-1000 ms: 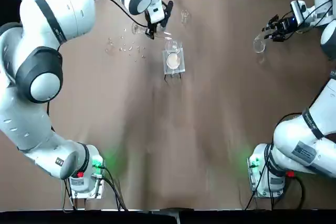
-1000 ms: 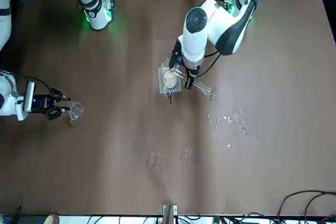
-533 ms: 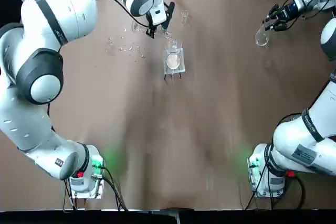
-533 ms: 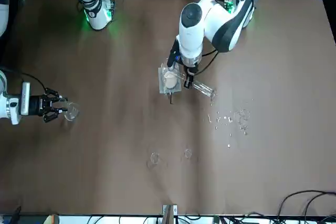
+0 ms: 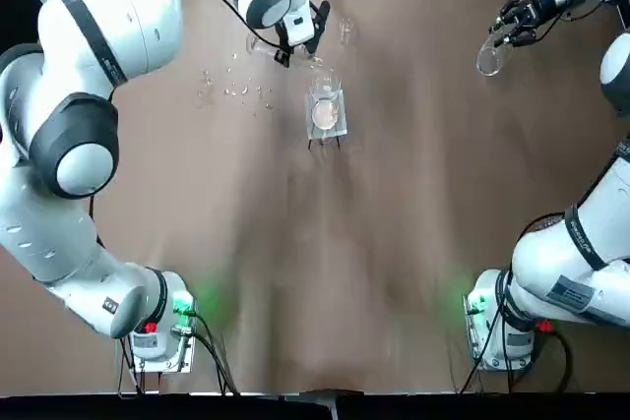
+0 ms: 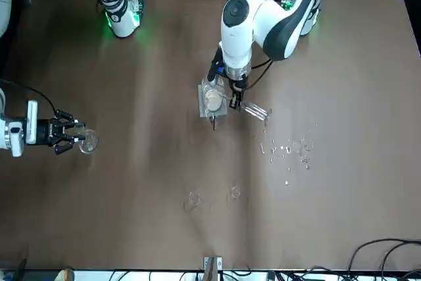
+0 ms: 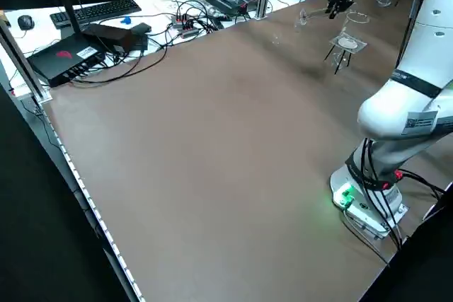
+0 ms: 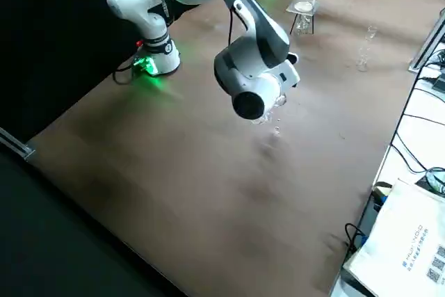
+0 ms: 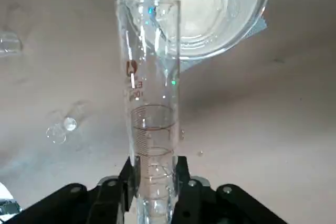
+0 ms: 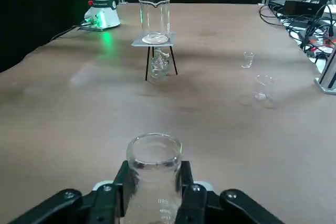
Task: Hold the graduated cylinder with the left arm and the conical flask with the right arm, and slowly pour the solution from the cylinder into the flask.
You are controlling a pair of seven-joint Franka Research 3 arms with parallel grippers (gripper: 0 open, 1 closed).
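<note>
The graduated cylinder [image 5: 258, 45] lies nearly level in the air, with my left gripper [image 5: 295, 41] shut on it at the table's far middle. In the left wrist view the graduated cylinder [image 9: 152, 103] runs out between the fingers of the left gripper [image 9: 152, 182], its mouth over the beaker [image 9: 210, 14]. Off at the far right my right gripper [image 5: 512, 31] is shut on the conical flask [image 5: 489, 54]. In the right wrist view the conical flask [image 10: 155, 171] stands upright in the right gripper [image 10: 154, 182]. From the front, the cylinder [image 6: 253, 110] and the flask [image 6: 88, 141] are far apart.
A clear beaker on a white square stand [image 5: 325, 105] is just beside the left gripper. Tiny glass bits [image 5: 236, 90] lie scattered to the left of the stand. Two small glass cups [image 6: 193, 199] [image 6: 235, 193] stand near the far edge. Cables and equipment lie beyond the table.
My right gripper has carried the flask toward the table's far right edge. The left gripper has shifted a little toward the far edge with the cylinder still in it.
</note>
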